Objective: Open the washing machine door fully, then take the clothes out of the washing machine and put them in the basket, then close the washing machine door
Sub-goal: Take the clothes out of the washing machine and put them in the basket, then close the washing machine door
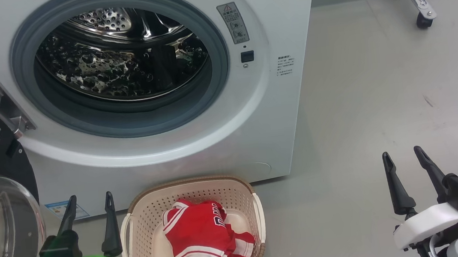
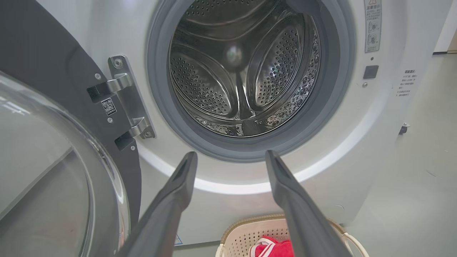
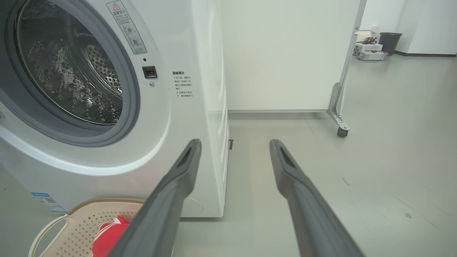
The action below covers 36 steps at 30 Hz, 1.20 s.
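While left hand point(image 1: 90, 197), right hand point(image 1: 401, 152) gape empty; clothes point(image 1: 200, 235) red, white-striped, crumpled in basket point(image 1: 192, 181)

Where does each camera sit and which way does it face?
Head: on the head, looking forward and down at the washing machine and basket; left jaws, right jaws, open.
Left wrist: faces the drum beside the open washing machine door; left jaws.
Right wrist: faces the machine's right edge and floor; right jaws.
Shared: all show the clothes in the basket.
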{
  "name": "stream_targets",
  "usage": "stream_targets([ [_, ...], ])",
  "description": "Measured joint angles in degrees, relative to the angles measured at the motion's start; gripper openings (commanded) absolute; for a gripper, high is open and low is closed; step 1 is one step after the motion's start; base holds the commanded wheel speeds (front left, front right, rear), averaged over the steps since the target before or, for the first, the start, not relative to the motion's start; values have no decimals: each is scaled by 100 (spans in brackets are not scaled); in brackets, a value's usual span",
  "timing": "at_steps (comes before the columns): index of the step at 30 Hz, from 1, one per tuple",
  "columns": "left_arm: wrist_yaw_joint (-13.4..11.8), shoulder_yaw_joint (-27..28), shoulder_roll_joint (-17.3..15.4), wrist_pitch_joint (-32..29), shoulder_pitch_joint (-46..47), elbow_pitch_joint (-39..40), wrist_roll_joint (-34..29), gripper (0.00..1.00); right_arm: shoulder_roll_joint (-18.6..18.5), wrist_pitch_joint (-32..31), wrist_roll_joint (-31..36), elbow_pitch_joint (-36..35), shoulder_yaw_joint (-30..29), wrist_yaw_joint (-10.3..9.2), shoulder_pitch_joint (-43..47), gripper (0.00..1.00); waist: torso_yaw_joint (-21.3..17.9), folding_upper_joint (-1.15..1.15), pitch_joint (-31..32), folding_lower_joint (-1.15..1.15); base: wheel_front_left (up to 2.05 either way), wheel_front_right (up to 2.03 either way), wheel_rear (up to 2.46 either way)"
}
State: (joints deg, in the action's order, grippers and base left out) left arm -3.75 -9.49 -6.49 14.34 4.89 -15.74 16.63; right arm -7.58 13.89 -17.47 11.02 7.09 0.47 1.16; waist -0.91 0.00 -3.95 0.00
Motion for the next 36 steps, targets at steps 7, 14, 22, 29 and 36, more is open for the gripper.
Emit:
stream_targets([
  [7,-26,10,-48,-76,-294,282,0,100,1,-57,8,-77,46,-12,76,100,-49,0,137,0,0,0,0],
  [14,-57,7,-82,-245,-500,634,0,100,-2,-123,7,-177,26,-22,194,100,-115,0,195,0,0,0,0],
  [22,-108,3,-98,-370,-651,910,-2,100,-1,-158,7,-245,31,-64,280,100,-127,0,222,0,0,0,0],
  [29,-153,3,-141,-479,-770,1109,-52,100,-2,-185,7,-326,32,-71,291,100,-140,0,239,0,0,0,0],
  [36,-158,3,-141,-571,-840,1306,-53,100,-5,-234,7,-386,31,-114,300,100,-129,0,228,0,0,0,0],
])
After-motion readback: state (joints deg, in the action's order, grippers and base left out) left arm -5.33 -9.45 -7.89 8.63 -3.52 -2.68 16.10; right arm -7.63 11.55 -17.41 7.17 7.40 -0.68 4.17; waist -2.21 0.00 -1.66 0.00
